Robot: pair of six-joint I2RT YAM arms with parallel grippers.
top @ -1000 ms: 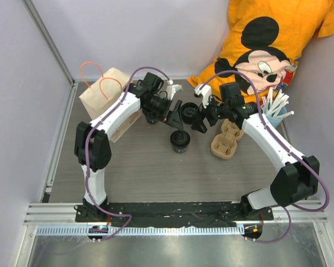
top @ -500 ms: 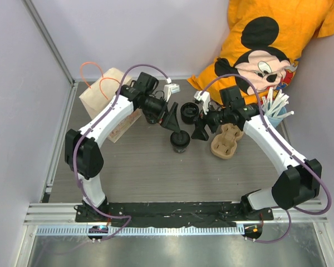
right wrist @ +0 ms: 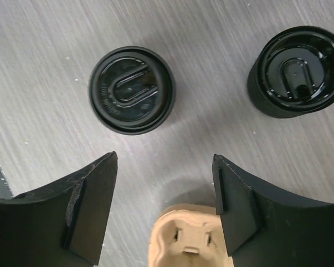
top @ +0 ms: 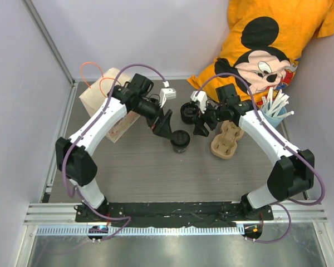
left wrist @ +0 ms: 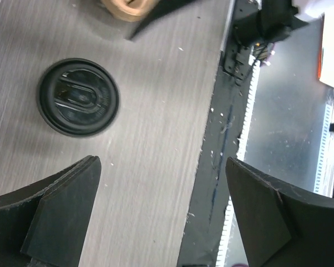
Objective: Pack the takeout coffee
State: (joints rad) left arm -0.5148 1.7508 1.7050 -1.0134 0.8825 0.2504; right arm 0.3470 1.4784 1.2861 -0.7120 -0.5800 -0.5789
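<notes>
The coffee cup (right wrist: 131, 89) stands straight up, lid on, just ahead of the right gripper (right wrist: 163, 157) and a bit toward one finger. The left gripper (left wrist: 162, 160) is near it too, with the cup off past one fingertip. Both grippers are open wide and hold nothing. A second black cup (right wrist: 296, 71) stands close by.

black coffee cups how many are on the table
2. One black cup sits mid-table; the other cup stands just behind it, farther back. More may be hidden.
</notes>
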